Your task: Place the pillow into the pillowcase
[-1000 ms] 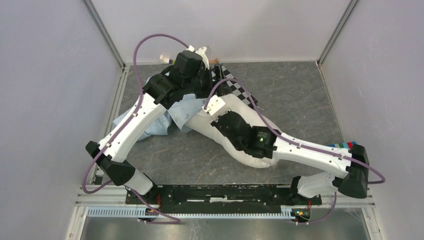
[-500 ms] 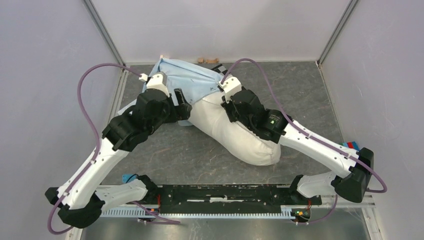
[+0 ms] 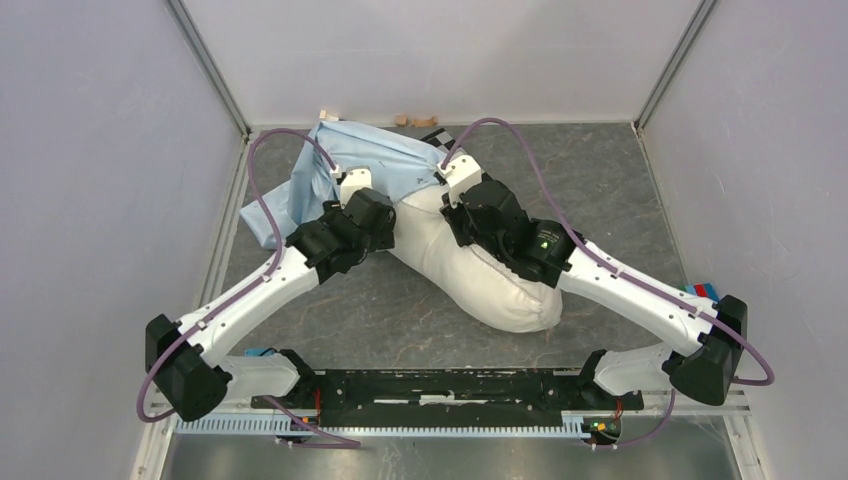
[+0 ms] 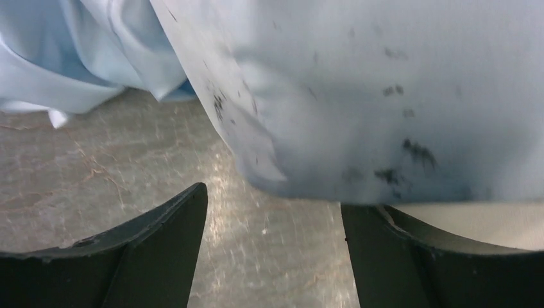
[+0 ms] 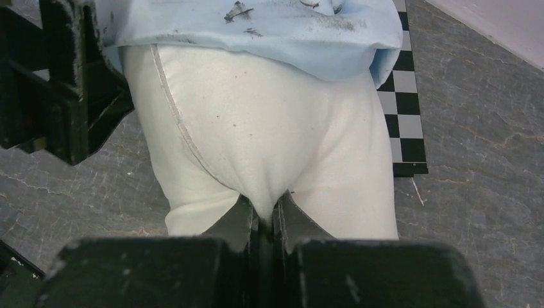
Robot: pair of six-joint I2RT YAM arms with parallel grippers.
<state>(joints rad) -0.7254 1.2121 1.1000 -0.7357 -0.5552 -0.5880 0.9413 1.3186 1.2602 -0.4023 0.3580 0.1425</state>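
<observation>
The pillow [image 3: 470,285] is laid diagonally on the grey table [image 3: 600,200], its far end covered by the pillowcase [image 3: 385,155] (dark-smudged). A fold of pillow fabric is pinched by the right gripper [image 5: 264,215]; the left gripper [image 4: 272,200] is held wide, empty, at the pillowcase hem.

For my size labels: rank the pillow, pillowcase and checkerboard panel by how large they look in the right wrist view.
1. pillow
2. pillowcase, only its edge in frame
3. checkerboard panel
</observation>
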